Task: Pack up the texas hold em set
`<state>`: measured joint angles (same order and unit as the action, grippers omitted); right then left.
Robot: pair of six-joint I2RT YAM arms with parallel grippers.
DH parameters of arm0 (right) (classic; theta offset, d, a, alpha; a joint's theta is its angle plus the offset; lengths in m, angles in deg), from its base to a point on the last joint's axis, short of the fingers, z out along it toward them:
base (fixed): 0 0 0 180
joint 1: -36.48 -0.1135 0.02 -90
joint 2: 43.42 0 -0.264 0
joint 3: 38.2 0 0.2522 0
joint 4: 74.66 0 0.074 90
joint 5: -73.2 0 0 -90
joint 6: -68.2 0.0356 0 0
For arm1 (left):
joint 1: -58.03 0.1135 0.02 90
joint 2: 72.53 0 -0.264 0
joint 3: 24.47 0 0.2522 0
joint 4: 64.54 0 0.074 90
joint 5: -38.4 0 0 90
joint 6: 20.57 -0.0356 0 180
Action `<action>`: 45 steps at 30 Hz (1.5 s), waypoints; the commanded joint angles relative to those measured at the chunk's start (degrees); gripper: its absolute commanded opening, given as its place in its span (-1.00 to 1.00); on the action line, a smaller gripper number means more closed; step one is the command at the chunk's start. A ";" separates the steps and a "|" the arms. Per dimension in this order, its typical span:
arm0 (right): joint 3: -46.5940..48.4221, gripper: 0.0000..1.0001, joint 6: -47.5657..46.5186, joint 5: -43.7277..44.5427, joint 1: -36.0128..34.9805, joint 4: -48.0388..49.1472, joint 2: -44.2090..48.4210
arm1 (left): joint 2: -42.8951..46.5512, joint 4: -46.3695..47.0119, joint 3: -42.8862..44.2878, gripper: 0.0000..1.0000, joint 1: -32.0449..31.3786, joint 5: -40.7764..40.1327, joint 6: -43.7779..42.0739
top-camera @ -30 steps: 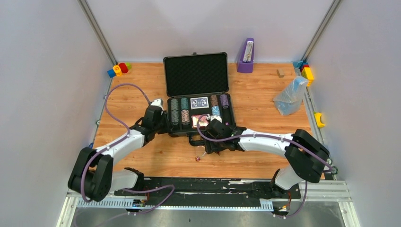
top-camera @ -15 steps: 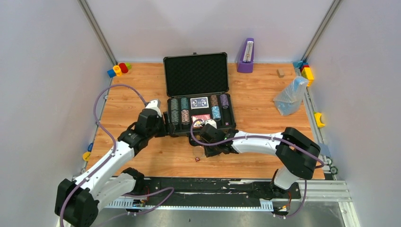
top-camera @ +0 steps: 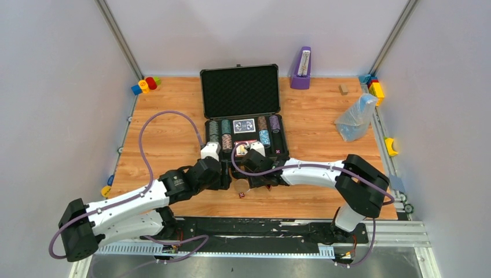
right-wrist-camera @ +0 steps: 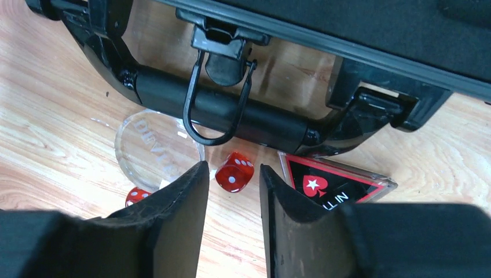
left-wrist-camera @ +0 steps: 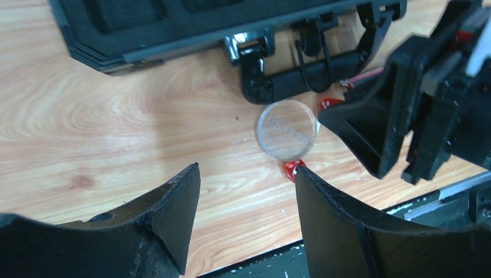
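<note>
The left end effector hangs low over the tabletop, fingers spread wide and pinching nothing. Just ahead of its fingertips lies a clear round dealer disc. A red die sits against the disc's near edge, close to the right-hand finger. Beyond the disc is the case handle.

The right end effector has its fingers set narrowly apart. A second red die lies on the wood right at the gap between their tips; I cannot tell whether they touch it. Off its right finger rests the black triangular all-in button.

Farther ahead of both stands the open black case, with chip rolls and a card deck in its tray.
</note>
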<state>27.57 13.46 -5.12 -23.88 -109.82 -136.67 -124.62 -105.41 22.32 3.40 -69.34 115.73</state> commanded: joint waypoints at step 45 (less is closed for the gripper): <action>-0.45 -0.73 -6.67 0.87 18.30 1.97 19.35 | -17.81 1.89 7.03 -0.89 -12.64 -5.50 9.56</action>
<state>23.74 7.71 -3.94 -5.81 -110.79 -116.17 -148.16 -101.56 30.56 -12.42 -74.67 128.43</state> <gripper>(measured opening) 0.276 0.226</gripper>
